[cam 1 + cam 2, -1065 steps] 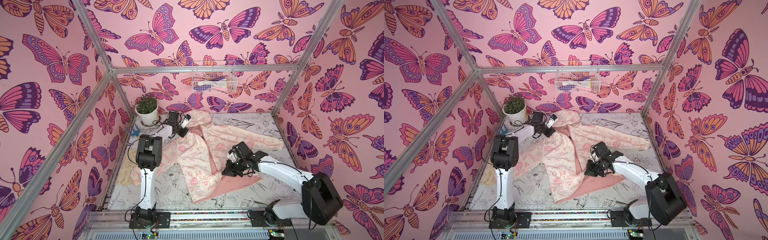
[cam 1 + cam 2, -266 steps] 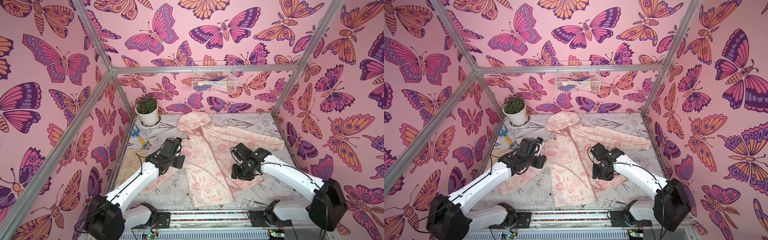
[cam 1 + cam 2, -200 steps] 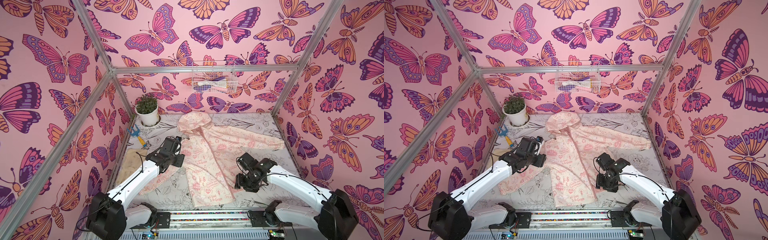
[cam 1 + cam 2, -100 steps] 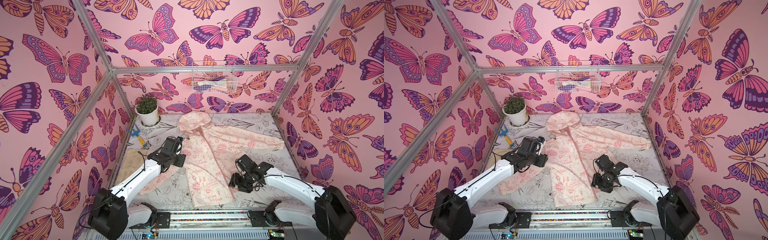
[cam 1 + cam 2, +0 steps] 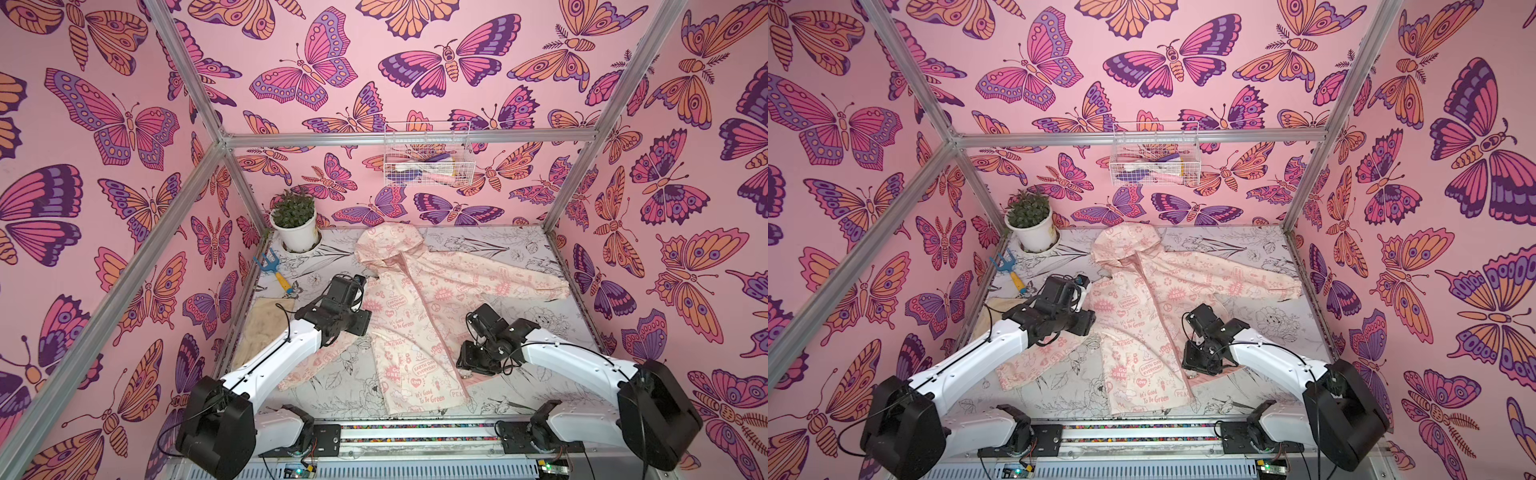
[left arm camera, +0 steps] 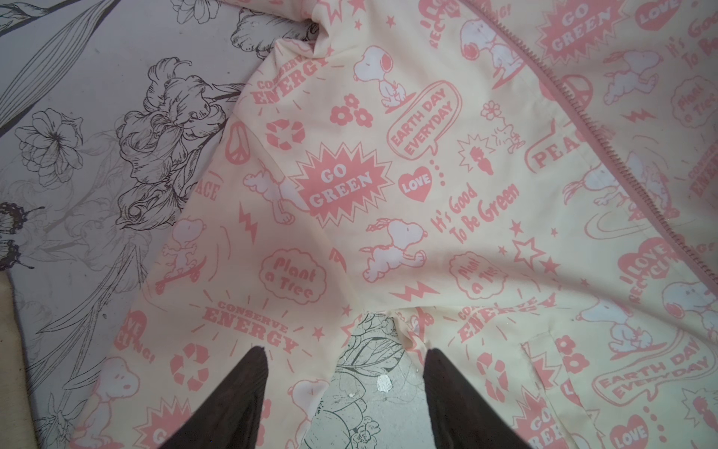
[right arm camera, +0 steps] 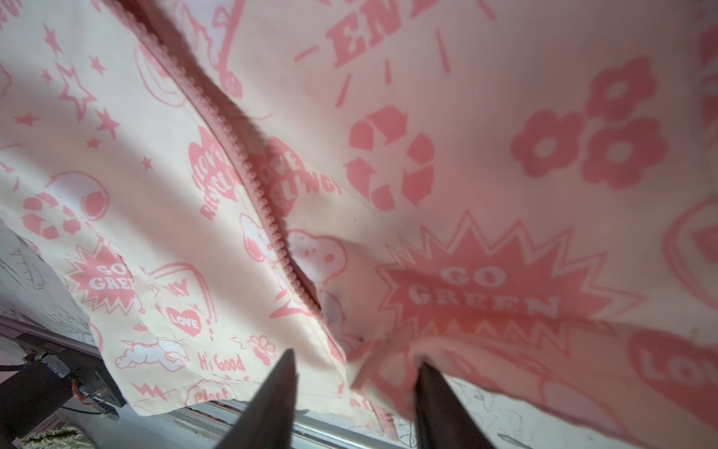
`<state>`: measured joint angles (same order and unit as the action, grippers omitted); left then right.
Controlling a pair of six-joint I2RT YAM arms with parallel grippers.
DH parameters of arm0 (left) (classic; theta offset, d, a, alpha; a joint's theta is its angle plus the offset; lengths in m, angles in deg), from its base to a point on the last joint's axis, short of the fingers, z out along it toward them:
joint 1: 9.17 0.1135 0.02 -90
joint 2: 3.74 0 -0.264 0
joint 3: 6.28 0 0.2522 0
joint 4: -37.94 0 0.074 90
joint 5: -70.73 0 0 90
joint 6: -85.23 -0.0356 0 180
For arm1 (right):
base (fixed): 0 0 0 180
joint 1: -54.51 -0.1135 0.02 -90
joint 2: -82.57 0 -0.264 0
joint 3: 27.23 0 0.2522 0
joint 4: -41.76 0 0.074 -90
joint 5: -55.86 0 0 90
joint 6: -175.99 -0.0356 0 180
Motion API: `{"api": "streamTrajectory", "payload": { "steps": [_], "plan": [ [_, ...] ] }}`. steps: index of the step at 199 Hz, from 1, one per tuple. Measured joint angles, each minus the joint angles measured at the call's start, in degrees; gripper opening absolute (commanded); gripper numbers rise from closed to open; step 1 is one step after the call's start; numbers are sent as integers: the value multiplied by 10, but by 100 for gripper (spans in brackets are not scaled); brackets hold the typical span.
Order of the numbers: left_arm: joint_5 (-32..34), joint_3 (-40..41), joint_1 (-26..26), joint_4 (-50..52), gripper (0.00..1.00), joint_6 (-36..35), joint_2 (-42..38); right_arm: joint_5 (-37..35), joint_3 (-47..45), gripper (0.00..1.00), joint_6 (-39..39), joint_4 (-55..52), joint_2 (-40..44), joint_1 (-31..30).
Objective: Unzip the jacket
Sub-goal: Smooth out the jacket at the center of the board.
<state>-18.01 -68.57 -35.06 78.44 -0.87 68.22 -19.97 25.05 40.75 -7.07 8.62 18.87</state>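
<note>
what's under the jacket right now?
Only the flower-print mat shows, all around the edges of the jacket. Whatever lies beneath the fabric itself is covered, so that cannot be told.

Overhead stereo pair, wrist cameras near jacket [image 6: 349,194]

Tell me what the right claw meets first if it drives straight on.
The jacket: a bunched fold of its front edge, beside the zipper, sits at the tips of the right claw, so fabric probably comes first.
</note>
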Motion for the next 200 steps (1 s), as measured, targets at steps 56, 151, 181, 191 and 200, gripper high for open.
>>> {"api": "streamTrajectory", "payload": {
  "steps": [56,151,181,191,200],
  "plan": [
    [-1,1,1,0,67,-1,0,-7,-2,0,-45,-19,4,0],
    [-18,1,5,-1,68,-9,0,31,-124,41,-179,18,103,2],
    [-21,2,5,-1,68,-11,0,20,-115,48,-167,-35,110,2],
    [-22,1,5,-1,68,-11,0,10,-110,47,-160,-68,116,2],
    [-22,1,5,-1,68,-11,0,2,-102,42,-153,-99,128,2]
  ]
}}
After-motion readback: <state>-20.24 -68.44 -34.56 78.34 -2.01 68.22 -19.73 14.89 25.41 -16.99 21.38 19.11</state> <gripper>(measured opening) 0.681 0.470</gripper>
